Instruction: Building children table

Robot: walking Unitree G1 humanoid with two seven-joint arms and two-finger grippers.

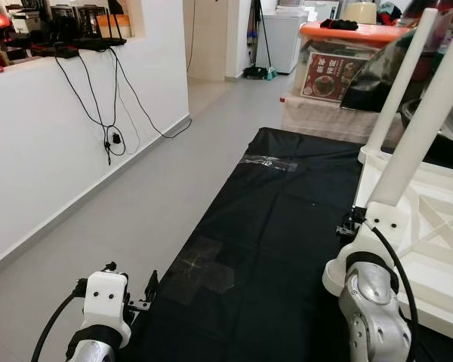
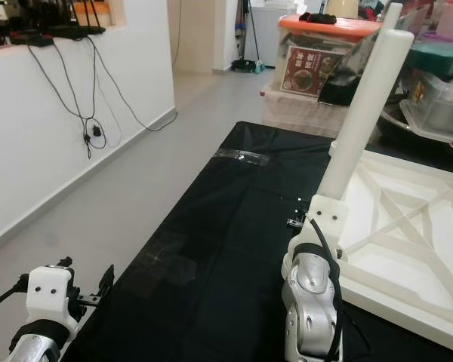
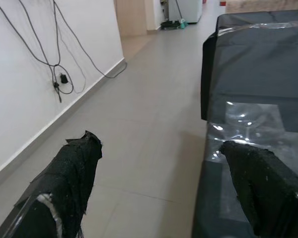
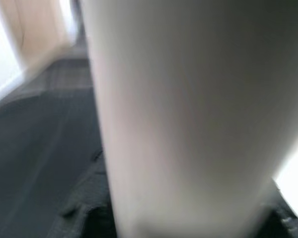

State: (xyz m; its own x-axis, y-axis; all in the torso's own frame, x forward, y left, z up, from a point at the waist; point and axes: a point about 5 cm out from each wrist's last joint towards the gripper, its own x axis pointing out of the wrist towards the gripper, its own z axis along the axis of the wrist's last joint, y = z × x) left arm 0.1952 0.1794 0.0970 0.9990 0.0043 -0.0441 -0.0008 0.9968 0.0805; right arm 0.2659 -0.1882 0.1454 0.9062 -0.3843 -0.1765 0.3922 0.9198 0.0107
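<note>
Gripping a white table leg (image 2: 360,113), the right gripper (image 2: 311,220) sits low at the leg's base, fingers pinching it. The leg stands upright at the near corner of the upturned white tabletop (image 2: 408,241), which lies on the black sheet (image 2: 234,226) w/ its cross-braced underside up. A 2nd leg (image 1: 400,83) stands at the far corner. Left gripper (image 3: 159,188) hangs at the sheet's left edge over grey floor (image 1: 158,181), fingers (image 3: 72,173) spread wide, nothing between them. Clear tape patches (image 1: 268,161) shine on the sheet. Storage boxes (image 1: 340,75) behind, cables (image 1: 109,113) down the white wall.
</note>
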